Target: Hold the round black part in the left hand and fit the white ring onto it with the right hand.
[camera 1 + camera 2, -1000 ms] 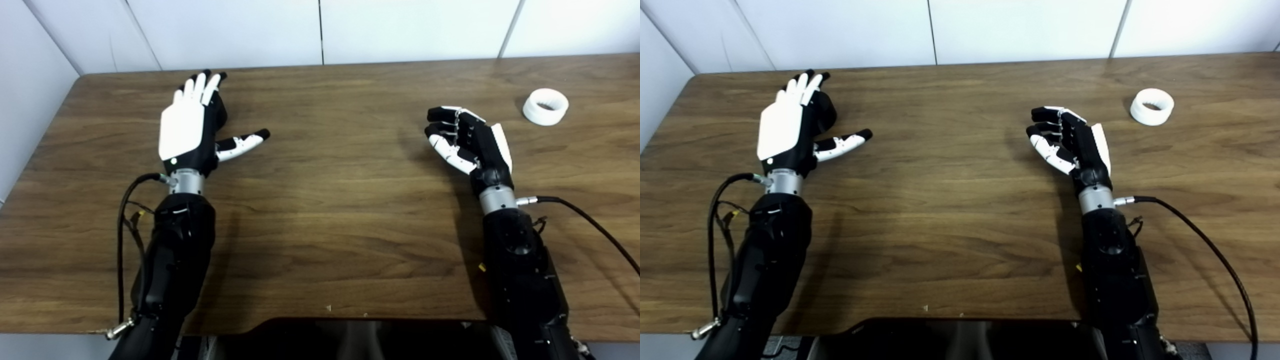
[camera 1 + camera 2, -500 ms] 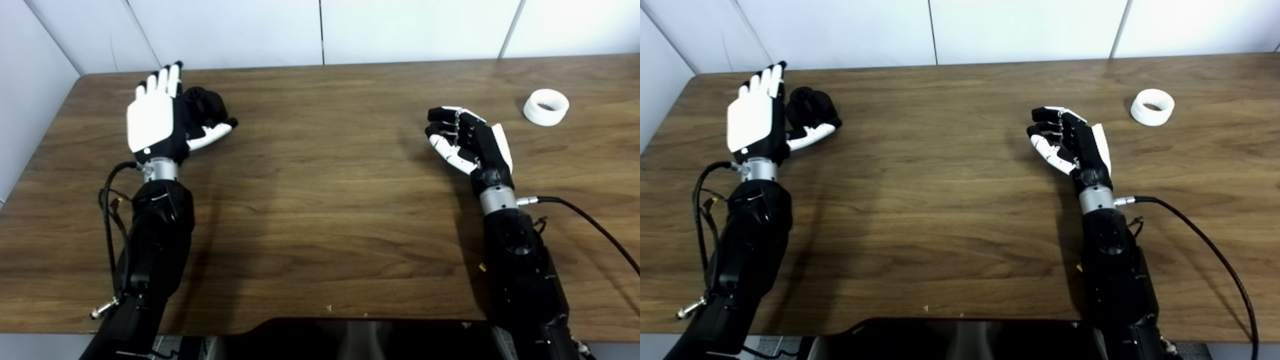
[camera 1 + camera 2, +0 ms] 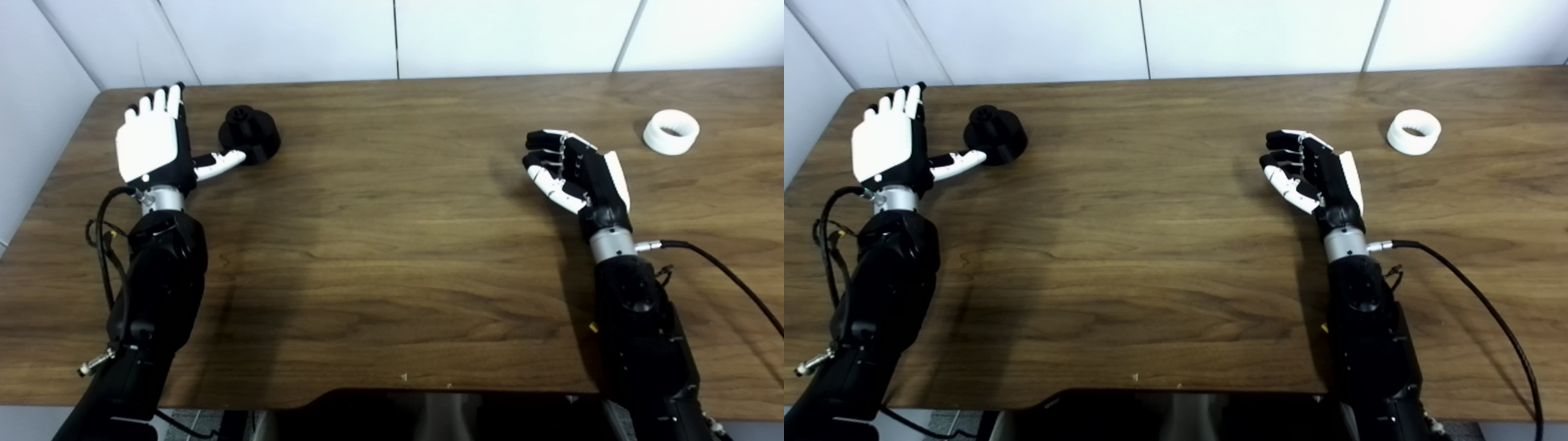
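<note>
**Black part and white ring both on the tabletop, neither held**

Round black part point(image 3: 250, 134): sits upright at the far left of the tabletop point(image 3: 392, 257), wide base down, narrower knob on top. Looks like rigid moulded plastic, probably light, matte, unlikely to slip. Best hold, by my reading: fingers round the broad base, leaving the knob end clear for the ring.

White ring point(image 3: 671, 131): lies flat at the far right, hole facing up. Also looks stiff and light; thick wall, so a pinch across the outer rim should serve.

Left hand point(image 3: 153, 147): spread flat, fingers straight and pointing away, holding nothing. It sits just left of the black part; the thumb reaches toward the base, its tip at or just short of it. Contact cannot be told.

Right hand point(image 3: 576, 174): palm turned inward, fingers loosely curled but apart, empty. The ring lies well apart from it, farther back and to its right.
</note>
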Controlling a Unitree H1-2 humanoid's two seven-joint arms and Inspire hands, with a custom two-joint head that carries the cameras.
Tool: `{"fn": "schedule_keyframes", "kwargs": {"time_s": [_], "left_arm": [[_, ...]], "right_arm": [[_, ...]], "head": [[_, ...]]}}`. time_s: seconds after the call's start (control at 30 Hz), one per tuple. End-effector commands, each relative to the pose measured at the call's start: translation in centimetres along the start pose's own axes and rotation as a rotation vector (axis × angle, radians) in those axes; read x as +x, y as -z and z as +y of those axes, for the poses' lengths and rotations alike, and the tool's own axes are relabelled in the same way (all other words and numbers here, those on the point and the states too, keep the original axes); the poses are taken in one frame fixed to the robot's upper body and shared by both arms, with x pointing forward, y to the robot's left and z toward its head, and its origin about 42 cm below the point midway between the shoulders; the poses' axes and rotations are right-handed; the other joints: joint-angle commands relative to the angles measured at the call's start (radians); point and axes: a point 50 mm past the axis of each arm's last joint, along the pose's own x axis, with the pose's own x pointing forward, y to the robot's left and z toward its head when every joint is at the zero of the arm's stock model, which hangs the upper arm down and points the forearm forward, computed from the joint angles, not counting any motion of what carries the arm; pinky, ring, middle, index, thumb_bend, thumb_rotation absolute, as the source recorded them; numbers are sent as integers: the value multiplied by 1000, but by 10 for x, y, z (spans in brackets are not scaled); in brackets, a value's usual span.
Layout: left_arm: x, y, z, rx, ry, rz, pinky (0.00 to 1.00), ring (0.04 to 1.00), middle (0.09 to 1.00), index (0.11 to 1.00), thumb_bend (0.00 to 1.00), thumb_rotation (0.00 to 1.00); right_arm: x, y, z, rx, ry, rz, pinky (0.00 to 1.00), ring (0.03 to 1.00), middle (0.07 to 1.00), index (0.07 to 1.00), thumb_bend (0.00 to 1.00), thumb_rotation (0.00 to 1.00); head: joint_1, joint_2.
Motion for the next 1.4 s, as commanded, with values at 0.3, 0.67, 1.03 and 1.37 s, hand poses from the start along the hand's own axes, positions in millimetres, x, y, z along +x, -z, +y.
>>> {"fn": "schedule_keyframes", "kwargs": {"time_s": [0.3, 0.67, 1.03, 1.37], "left_arm": [[29, -3, 15, -53, -18, -13, 1000, 1000, 1000, 911, 1000, 666], [39, -1, 6, -58, 24, -19, 1000, 1000, 1000, 828, 1000, 632], [45, -4, -2, -64, 43, -17, 1000, 1000, 1000, 824, 1000, 603], [46, -6, -9, -58, 55, -7, 1000, 1000, 1000, 841, 1000, 621]], "right_arm": [[9, -14, -7, -10, 8, -68, 643, 705, 709, 669, 424, 321], [8, -14, -7, -18, 14, -64, 646, 707, 707, 667, 422, 331], [8, -13, -10, -27, 11, -65, 621, 691, 701, 668, 415, 347], [7, -14, -13, -43, 10, -75, 599, 679, 695, 669, 408, 354]], "head": [[-8, 0], [-9, 2], [-17, 0], [-19, 4]]}}
